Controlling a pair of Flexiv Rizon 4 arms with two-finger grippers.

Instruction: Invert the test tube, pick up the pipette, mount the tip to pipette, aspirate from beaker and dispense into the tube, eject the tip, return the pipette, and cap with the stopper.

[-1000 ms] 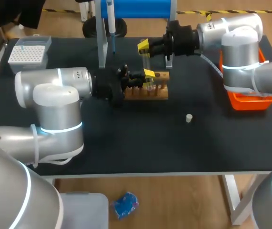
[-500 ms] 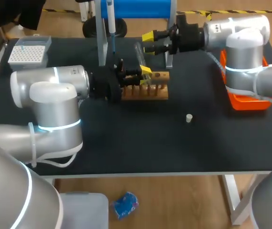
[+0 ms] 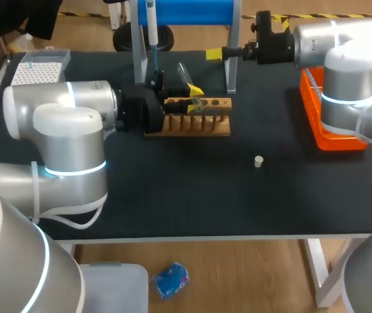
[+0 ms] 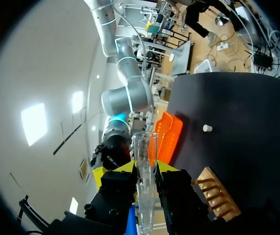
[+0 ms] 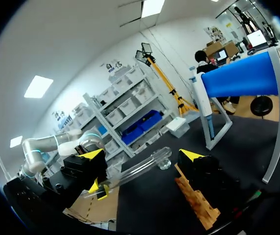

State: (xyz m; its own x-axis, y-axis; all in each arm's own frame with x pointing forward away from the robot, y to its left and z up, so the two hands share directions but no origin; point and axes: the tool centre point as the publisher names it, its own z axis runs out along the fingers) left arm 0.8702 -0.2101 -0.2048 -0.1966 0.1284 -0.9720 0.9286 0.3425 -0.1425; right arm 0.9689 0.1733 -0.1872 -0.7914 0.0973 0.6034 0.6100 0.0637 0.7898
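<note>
Test tube in left tool, wooden rack near

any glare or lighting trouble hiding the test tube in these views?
Head view: even light, no glare on the black table; the clear test tube reads faintly above the wooden rack. Left wrist view: bright ceiling lights, yet the tube shows plainly in the left end effector. Right wrist view: highlights outline the tube.
</note>
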